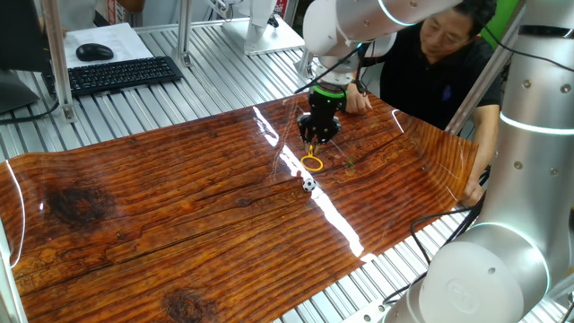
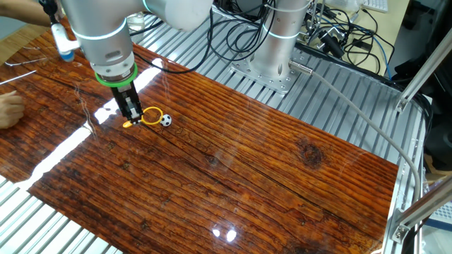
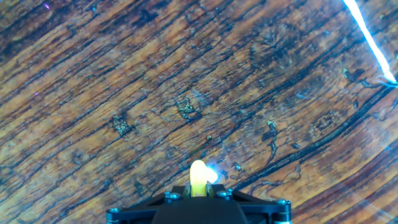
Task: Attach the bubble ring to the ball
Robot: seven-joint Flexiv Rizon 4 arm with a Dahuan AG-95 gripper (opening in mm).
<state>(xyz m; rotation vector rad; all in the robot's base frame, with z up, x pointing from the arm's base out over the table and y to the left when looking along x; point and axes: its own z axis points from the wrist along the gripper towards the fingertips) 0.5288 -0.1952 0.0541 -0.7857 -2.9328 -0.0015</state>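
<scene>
Your hand (image 2: 131, 118) is pinched shut on the stem of the bubble ring (image 2: 150, 117), with the orange-yellow loop hanging out past the fingertips and held low over the tabletop (image 2: 268, 176); whether the loop actually touches the wood cannot be told from either fixed view. In the hand view only a yellow stub of the stem (image 3: 198, 178) shows between the fingers, so do not count on that camera to guide you. The ball (image 2: 165, 120) sits on the tabletop just beside the loop's far edge, apparently touching it or nearly so. The loop looks well over one and a half times as wide as the ball, so you have some margin: lift a touch so the rim clears the ball's top, slide the loop across until it is centred over the ball, then come straight down. Move slowly and avoid nudging the ball sideways, since it will likely roll off across the glossy wood at the lightest push. Keep the loop level as you lower it, and keep your hold on the stem firm so the ring does not twist. A person (image 1: 448, 54) is leaning in at the tabletop's far edge, so keep your motions small.
</scene>
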